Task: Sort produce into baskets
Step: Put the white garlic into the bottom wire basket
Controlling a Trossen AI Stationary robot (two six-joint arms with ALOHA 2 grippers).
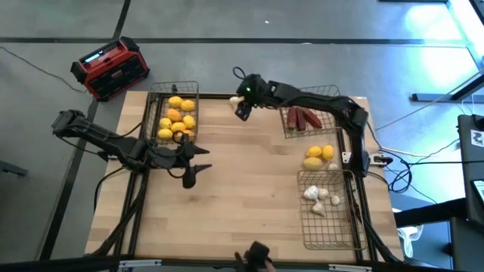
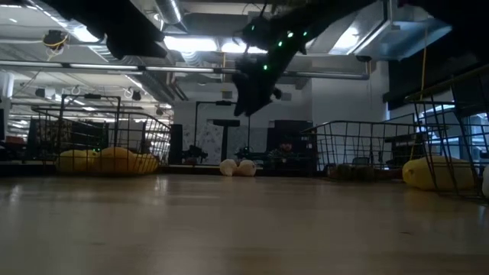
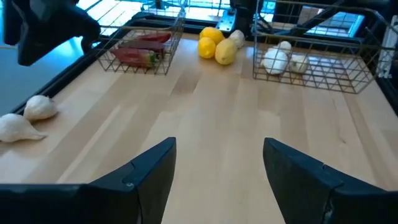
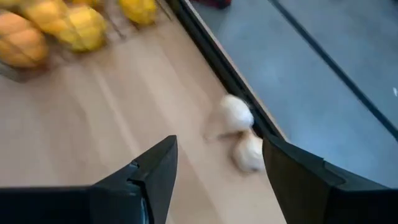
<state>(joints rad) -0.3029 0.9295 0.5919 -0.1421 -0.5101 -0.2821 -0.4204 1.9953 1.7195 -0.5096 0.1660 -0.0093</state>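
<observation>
The right gripper (image 4: 214,171) hovers open over two white knobbly garlic bulbs (image 4: 242,134) at the wooden table's far edge; a clumsy descent could knock them off. The left gripper (image 3: 217,168) waits open mid-table.

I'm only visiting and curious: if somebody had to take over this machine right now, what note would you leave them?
Left gripper: open, empty, near the lemon basket.
Right gripper: open, empty, above two loose garlic bulbs at the table's far edge.
Done: lemons in the left basket, red pieces in the far right basket, some garlic in the near right basket.
Left: the two loose bulbs, and three lemons and a garlic bulb lying on the table between the right-hand baskets.
</observation>
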